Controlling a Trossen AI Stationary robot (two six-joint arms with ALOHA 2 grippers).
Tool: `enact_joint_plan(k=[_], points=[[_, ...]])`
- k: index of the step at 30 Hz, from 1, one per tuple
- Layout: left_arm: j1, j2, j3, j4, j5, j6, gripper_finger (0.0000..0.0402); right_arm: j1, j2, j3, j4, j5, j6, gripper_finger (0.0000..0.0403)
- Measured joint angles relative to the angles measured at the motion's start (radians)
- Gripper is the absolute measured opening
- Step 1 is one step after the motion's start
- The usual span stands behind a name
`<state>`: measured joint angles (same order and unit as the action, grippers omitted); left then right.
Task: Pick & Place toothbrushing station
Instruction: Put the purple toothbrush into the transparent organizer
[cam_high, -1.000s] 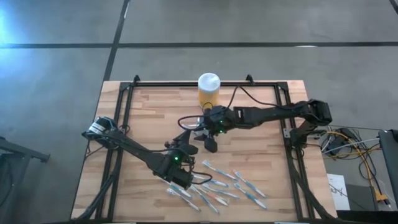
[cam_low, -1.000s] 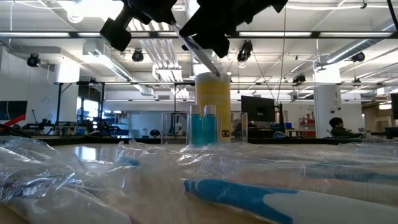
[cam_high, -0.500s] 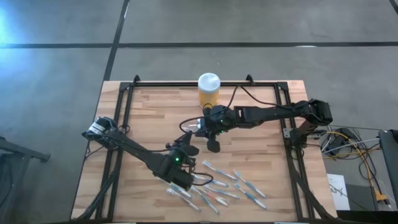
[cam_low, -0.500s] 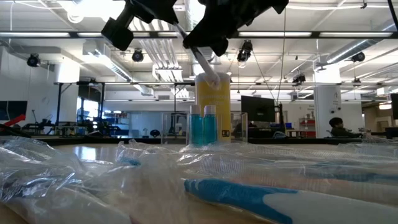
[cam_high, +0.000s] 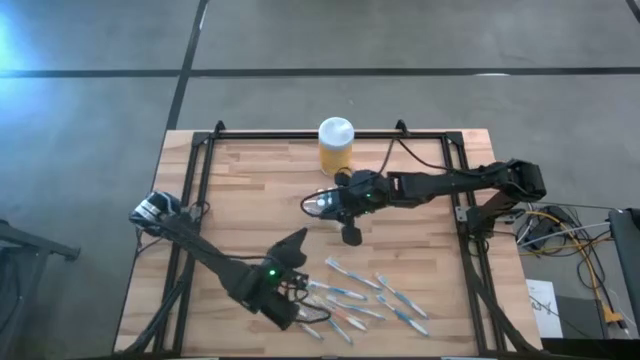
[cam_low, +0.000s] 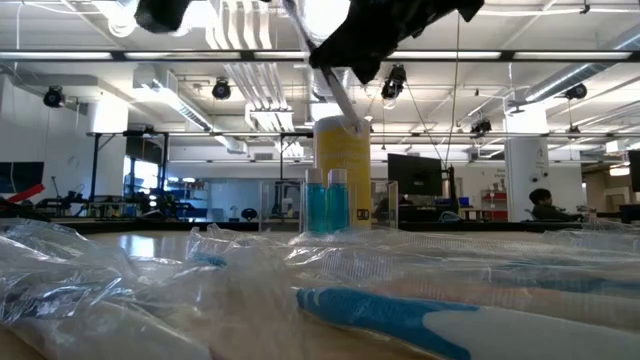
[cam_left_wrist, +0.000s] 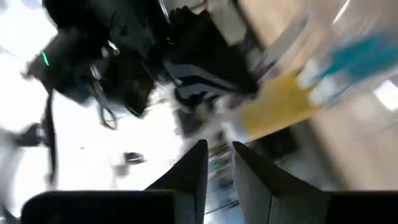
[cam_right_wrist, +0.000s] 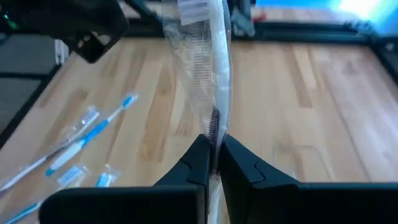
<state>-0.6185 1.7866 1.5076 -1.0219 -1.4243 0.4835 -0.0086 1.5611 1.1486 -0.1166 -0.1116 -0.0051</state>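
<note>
Right end effector (cam_right_wrist: 213, 163) reaches level over mid-table, clamped on a wrapped toothbrush (cam_right_wrist: 211, 74); left's opening unclear

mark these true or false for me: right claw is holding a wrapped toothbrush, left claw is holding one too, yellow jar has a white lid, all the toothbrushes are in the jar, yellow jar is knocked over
1. The right claw is shut on a wrapped toothbrush. True.
2. The left claw holds a toothbrush too. False: nothing shows between its fingers, which stand slightly apart.
3. The yellow jar has a white lid. True.
4. All the toothbrushes are in the jar. False: loose toothbrushes lie scattered on the table near its front edge.
5. The yellow jar is knocked over. False: it stands upright at the back of the table.
</note>
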Motion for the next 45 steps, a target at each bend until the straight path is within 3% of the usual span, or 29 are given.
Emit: enact_joint_plan(k=[5,9,13,18,21,26,31,39,45], points=[[-0.025,-0.131,-0.048,-0.031,0.265,-0.392,0.0082,0.000,-0.100,-0.153,0.192,0.005,-0.021,0.0014],[-0.023,-0.251,-0.165,0.101,0.423,-0.584,0.0083,0.000,-0.154,-0.288,0.392,0.005,-0.054,0.0014],[-0.018,-0.382,-0.391,0.511,0.488,-0.513,0.0083,0.003,-0.161,-0.388,0.579,0.007,-0.045,0.0013],[0.070,-0.513,-0.675,1.172,0.723,-0.402,0.0083,0.013,-0.123,-0.450,0.694,0.010,-0.051,0.0013],[0.145,-0.550,-0.785,1.420,0.858,-0.400,0.0083,0.022,-0.093,-0.477,0.768,0.011,-0.065,0.0013],[0.268,-0.560,-0.858,1.533,1.048,-0.432,0.0091,0.044,-0.035,-0.501,0.926,0.009,-0.081,0.0013],[0.351,-0.529,-0.843,1.538,1.187,-0.458,0.0130,0.057,0.004,-0.481,0.941,0.009,-0.093,0.0013],[0.376,-0.479,-0.779,1.503,1.183,-0.468,0.0218,0.064,0.039,-0.455,0.963,0.009,-0.109,0.0013],[0.395,-0.450,-0.753,1.507,1.092,-0.476,0.0242,0.071,0.059,-0.449,0.999,0.007,-0.112,0.0013]])
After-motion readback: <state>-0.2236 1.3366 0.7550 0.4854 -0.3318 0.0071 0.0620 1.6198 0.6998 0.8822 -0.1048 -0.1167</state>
